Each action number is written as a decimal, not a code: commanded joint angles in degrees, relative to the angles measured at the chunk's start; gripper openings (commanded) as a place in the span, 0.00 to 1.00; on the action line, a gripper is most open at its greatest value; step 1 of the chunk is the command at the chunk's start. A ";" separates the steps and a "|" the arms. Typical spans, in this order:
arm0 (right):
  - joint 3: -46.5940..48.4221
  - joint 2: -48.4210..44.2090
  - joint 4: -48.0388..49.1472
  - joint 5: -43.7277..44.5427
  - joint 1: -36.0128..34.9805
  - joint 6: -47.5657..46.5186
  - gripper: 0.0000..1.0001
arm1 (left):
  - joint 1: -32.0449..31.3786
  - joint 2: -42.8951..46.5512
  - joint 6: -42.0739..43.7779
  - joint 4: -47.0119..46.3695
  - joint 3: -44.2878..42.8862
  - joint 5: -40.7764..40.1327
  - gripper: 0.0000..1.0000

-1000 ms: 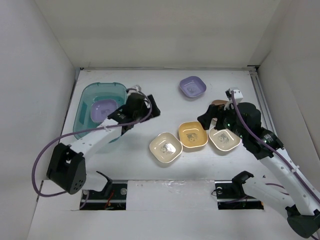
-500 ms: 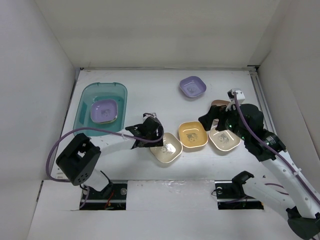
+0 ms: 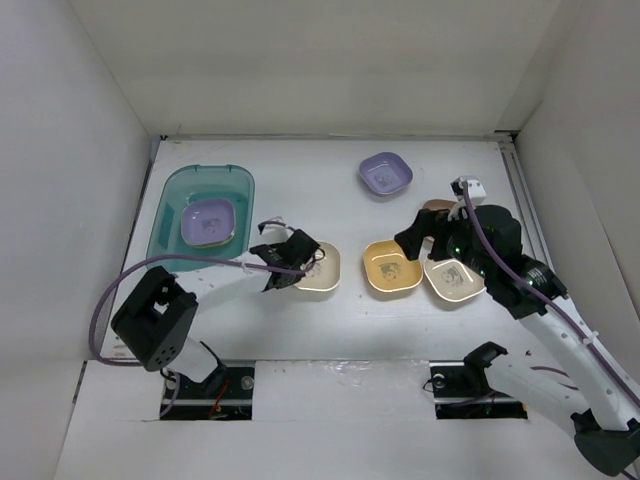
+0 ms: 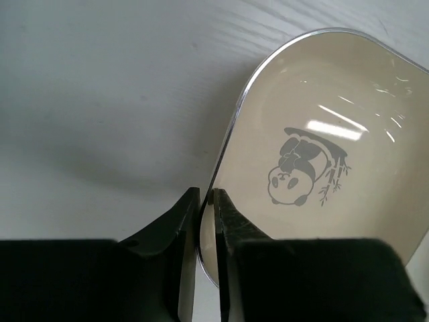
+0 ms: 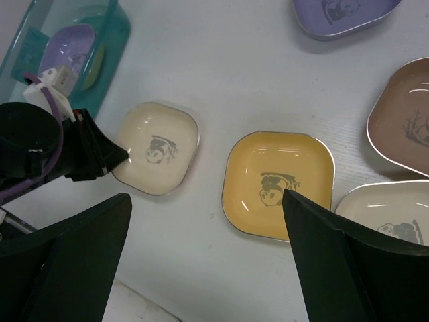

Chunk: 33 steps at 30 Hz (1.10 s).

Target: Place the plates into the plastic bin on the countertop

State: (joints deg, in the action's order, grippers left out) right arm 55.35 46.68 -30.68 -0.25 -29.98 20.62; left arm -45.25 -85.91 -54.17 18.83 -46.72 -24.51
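Observation:
My left gripper (image 3: 298, 262) (image 4: 206, 197) is shut on the left rim of a cream plate (image 3: 322, 272) (image 4: 322, 168) with a panda motif, right of the plastic bin (image 3: 172, 232) (image 5: 115, 35). One purple plate (image 3: 210, 221) (image 5: 66, 48) lies inside the bin. My right gripper (image 3: 418, 238) (image 5: 206, 201) hangs open above the countertop (image 3: 300, 190), over a yellow plate (image 3: 390, 271) (image 5: 278, 180). Another cream plate (image 3: 452, 282) (image 5: 392, 216), a brown plate (image 3: 437, 207) (image 5: 402, 124) and a purple plate (image 3: 385, 174) (image 5: 342, 13) lie around it.
White walls bound the countertop on the left, back and right. The left arm's purple cable (image 3: 110, 300) loops over the near left of the surface. Both arm bases (image 3: 210, 380) stand at the near edge.
My left arm swung from the bin over to the cream plate, nudged it a little back and left and shut on its rim. My right gripper stayed open and nearly still.

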 commanded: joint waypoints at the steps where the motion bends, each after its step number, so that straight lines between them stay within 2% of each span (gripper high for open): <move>1: 1.34 -0.09 3.78 -0.97 0.45 0.47 1.00 | 3.32 5.03 -3.84 11.31 -2.67 -9.76 0.00; 4: 1.34 1.05 4.48 -1.59 0.45 0.47 1.00 | 5.08 8.02 -2.00 11.84 -7.74 -12.30 0.00; 6: 1.34 2.27 5.62 -2.12 0.45 0.47 1.00 | 8.68 9.17 -0.68 10.01 -10.66 -12.31 0.00; 7: 0.81 2.28 5.63 -2.12 0.45 0.47 1.00 | 10.61 9.79 2.90 8.43 -12.85 -9.53 0.00; 9: 0.81 3.59 6.33 -2.65 0.45 0.47 1.00 | 18.68 10.32 5.38 4.31 -14.53 -6.27 0.00; 10: 0.81 3.60 6.94 -2.65 0.45 0.47 1.00 | 21.93 9.80 6.70 3.15 -15.24 -1.64 0.00; 11: 0.29 4.38 7.47 -2.65 0.45 0.47 1.00 | 25.36 8.32 7.23 2.19 -16.64 0.67 0.00; 12: 0.28 5.35 7.47 -2.65 0.45 0.47 1.00 | 31.66 7.34 8.98 0.61 -17.26 3.04 0.00; 14: 0.28 6.41 8.52 -2.65 0.45 0.47 1.00 | 37.06 5.76 10.04 -1.41 -18.40 8.74 0.00; 15: 0.28 6.93 8.53 -3.26 0.45 0.47 1.00 | 41.87 3.93 10.05 -1.95 -18.41 10.69 0.00; 19: 0.28 9.92 9.14 -3.97 0.45 -0.06 1.00 | 48.49 -0.83 12.51 -2.84 -21.04 16.33 0.00; 24: 0.28 10.45 9.76 -4.49 0.45 -0.58 1.00 | 49.12 -2.95 13.74 -1.78 -21.66 13.18 0.00; 29: 0.28 10.45 10.29 -5.20 0.45 -0.58 1.00 | 49.82 -3.48 11.28 1.29 -20.52 8.60 0.00; 33: 0.28 10.45 10.29 -5.72 0.45 -0.58 1.00 | 49.83 -0.32 9.27 3.56 -20.52 5.18 0.00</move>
State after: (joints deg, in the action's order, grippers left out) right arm 55.33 57.69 -24.73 -4.71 -29.98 20.56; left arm 4.14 -90.54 -43.00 20.40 -65.78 -15.51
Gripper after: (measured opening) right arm 0.999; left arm 0.032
